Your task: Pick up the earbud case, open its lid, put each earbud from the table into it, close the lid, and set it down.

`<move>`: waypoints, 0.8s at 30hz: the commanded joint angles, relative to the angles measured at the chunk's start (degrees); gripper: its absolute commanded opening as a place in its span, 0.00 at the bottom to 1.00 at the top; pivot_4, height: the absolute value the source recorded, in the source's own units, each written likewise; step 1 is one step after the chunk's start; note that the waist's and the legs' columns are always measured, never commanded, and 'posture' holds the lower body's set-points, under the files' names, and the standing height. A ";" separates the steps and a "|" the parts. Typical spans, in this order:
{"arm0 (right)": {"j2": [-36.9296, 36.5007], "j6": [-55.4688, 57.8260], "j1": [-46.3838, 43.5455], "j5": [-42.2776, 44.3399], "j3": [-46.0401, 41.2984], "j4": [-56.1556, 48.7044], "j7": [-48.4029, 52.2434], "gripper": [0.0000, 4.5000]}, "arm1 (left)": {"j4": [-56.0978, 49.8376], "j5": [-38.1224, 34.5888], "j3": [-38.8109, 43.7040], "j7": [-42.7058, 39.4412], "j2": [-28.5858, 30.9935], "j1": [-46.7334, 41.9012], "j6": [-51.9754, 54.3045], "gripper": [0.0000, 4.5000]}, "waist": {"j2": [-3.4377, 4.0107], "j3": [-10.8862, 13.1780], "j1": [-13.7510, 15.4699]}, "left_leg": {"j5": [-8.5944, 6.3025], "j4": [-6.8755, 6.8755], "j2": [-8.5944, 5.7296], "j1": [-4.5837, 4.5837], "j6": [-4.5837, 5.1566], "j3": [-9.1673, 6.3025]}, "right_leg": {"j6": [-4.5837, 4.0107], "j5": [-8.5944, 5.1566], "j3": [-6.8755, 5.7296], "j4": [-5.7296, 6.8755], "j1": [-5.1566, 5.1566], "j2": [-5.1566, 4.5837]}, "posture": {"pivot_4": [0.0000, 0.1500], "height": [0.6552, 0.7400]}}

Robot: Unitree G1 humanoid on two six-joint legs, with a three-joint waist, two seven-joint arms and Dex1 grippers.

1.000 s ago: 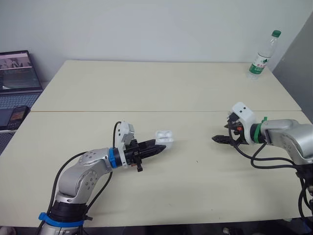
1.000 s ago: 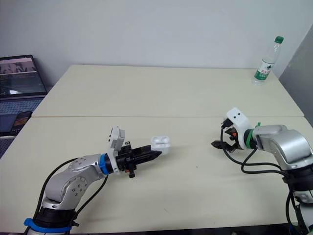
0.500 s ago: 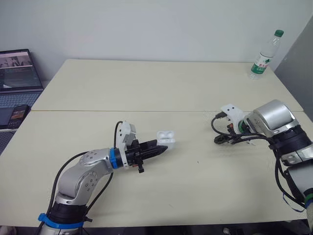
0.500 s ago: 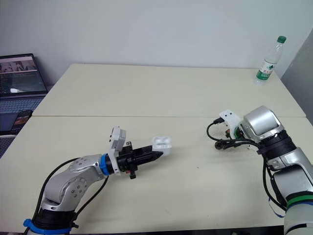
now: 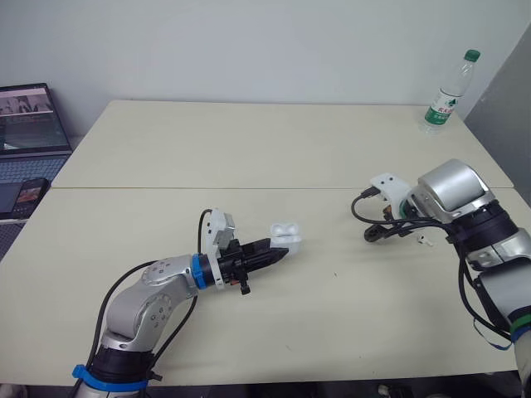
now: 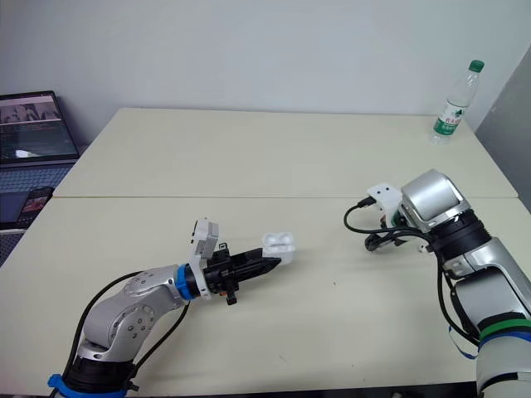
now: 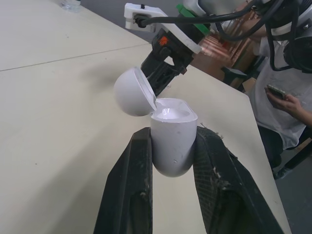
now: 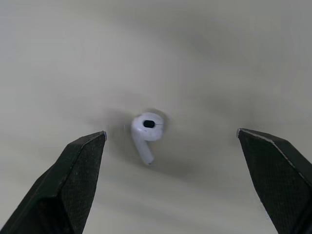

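The white earbud case has its lid swung open, and my left gripper is shut on its base just above the table's near middle. In the left wrist view the case sits clamped between both fingers, lid tipped back. My right gripper hovers low over the table to the right, fingers open. In the right wrist view one white earbud lies on the table between those open fingertips, untouched. Another small white earbud rests beside the right forearm.
A water bottle stands at the table's far right corner. A laptop and a phone sit on a side surface at the left. A person holding a phone sits beyond the table's right side.
My right arm has rolled its wrist and shifted left, bringing the open gripper down over the earbud. The left gripper has carried the open case slightly to the right.
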 commanded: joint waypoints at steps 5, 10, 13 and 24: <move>0.75 1.16 -0.33 1.23 -3.99 1.28 -1.59 1.00 | -3.00 0.72 -0.43 -0.05 0.38 1.26 -1.98 0.17 | 0.00 0.00 -0.03 | 0.00 0.00 -0.01 -0.02 0.00 0.00 | 0.00 0.00 -0.01 0.00 0.00 -0.01 | 1.00 1.00; 1.75 1.16 -1.40 1.92 -4.72 2.86 -2.09 1.00 | -2.95 1.01 -0.57 -0.32 0.66 1.79 -2.30 0.17 | 0.00 0.00 -0.17 | 0.00 0.00 0.00 -0.01 0.00 -0.02 | 0.00 0.00 -0.03 0.00 -0.01 0.00 | 1.00 1.00; 2.49 1.16 -1.82 1.96 -5.26 3.21 -2.49 1.00 | -2.92 1.07 -0.58 -0.25 0.69 1.85 -2.29 0.17 | 0.00 0.00 -0.20 | 0.00 0.01 -0.01 -0.01 0.00 0.00 | 0.00 0.00 -0.02 0.00 -0.01 0.00 | 1.00 1.00; 2.72 1.16 -1.42 1.99 -4.98 2.77 -2.74 0.72 | -3.21 2.31 -1.41 -0.44 1.25 3.04 -2.99 0.17 | 0.00 0.00 -0.27 | 0.00 0.01 0.00 -0.01 0.00 -0.01 | 0.00 0.00 -0.02 0.00 -0.01 0.00 | 1.00 1.00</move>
